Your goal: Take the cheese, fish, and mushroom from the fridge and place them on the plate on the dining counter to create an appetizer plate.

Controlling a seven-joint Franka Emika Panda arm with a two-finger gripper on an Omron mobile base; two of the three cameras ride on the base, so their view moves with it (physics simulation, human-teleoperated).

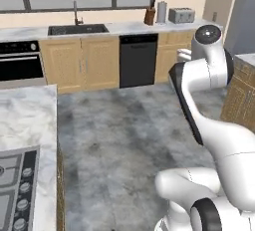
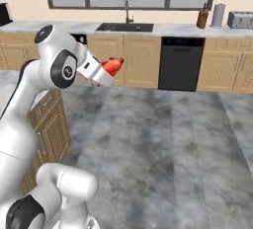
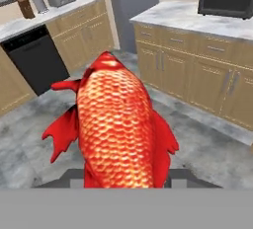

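You see the fish [image 3: 118, 129] at the centre of the hand view in bright red-orange, its body patterned with pale-edged scales and its fins a flat, deeper red. At the left edge of the left base view the dining counter [image 1: 25, 125] is white-grey marble with faint veins, its cooktop [image 1: 17, 190] steel grey with silver knobs. The floor [image 2: 163, 139] is mottled grey, the cabinets [image 1: 82, 63] tan wood, the dishwasher [image 2: 181, 64] black
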